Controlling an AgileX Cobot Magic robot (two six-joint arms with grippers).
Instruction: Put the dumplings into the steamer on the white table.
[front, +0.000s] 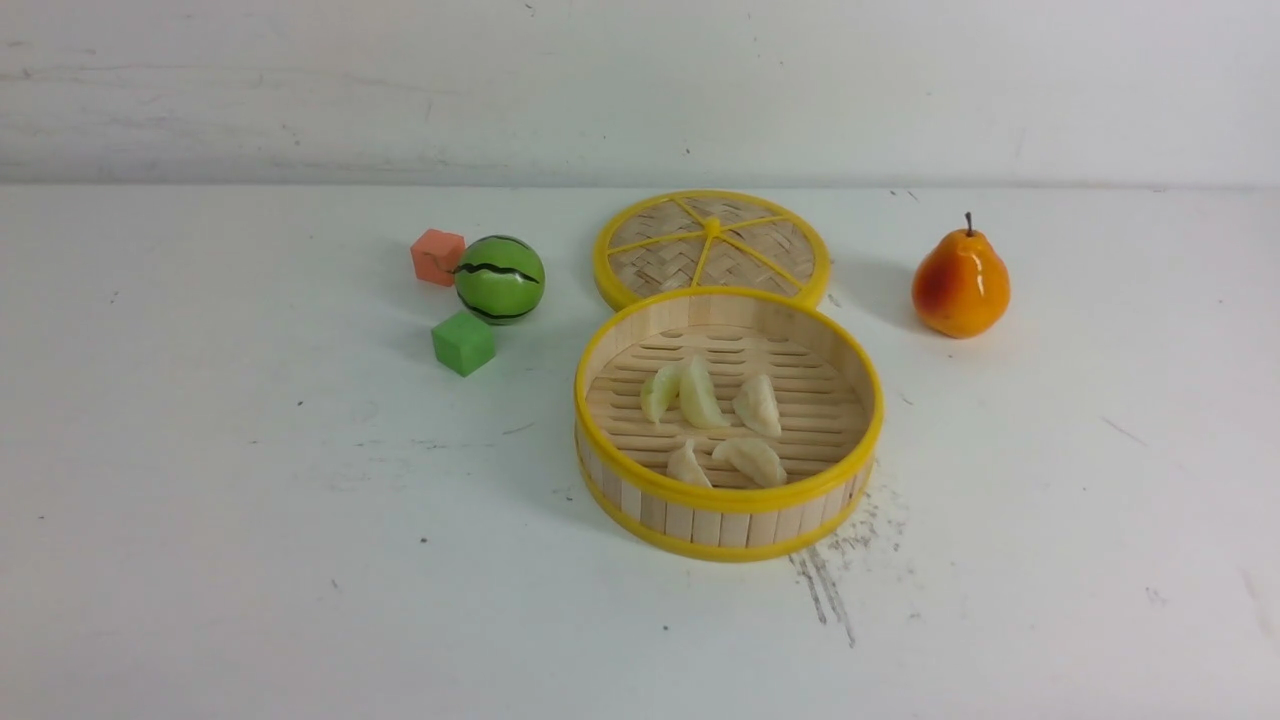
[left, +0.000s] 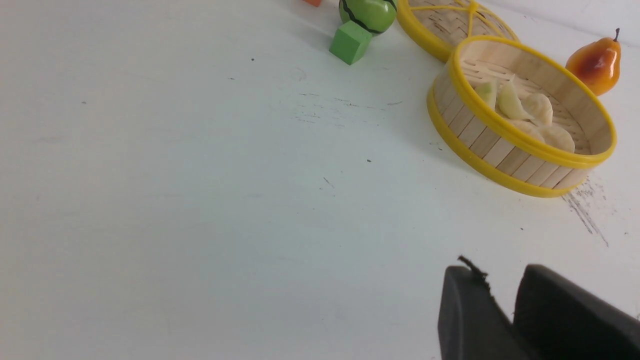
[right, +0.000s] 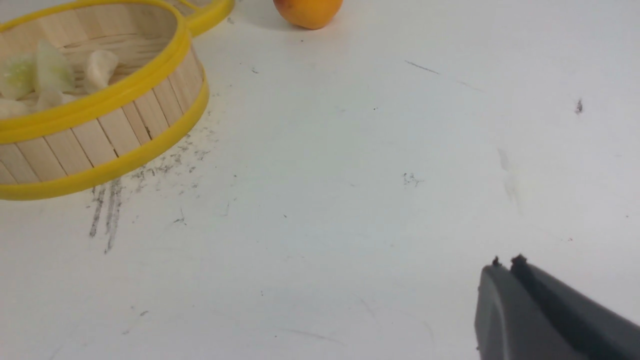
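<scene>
Several pale dumplings (front: 700, 395) lie on the slatted floor inside the steamer (front: 728, 498), which stands at the middle of the white table (front: 250, 560). They also show inside the steamer in the left wrist view (left: 510, 100) and the right wrist view (right: 50, 67). No dumpling shows on the table outside it. My left gripper (left: 500, 272) hangs over bare table well short of the steamer (left: 480, 145), jaws a narrow gap apart, empty. My right gripper (right: 506, 263) is shut and empty over bare table, away from the steamer (right: 110, 135). Neither gripper shows in the front view.
The woven yellow-rimmed lid (front: 712, 248) lies flat just behind the steamer. A toy watermelon (front: 499, 279), an orange cube (front: 437, 256) and a green cube (front: 463, 343) sit to the steamer's left. A pear (front: 960, 283) stands to its right. Grey scratches (front: 825, 585) mark the table in front.
</scene>
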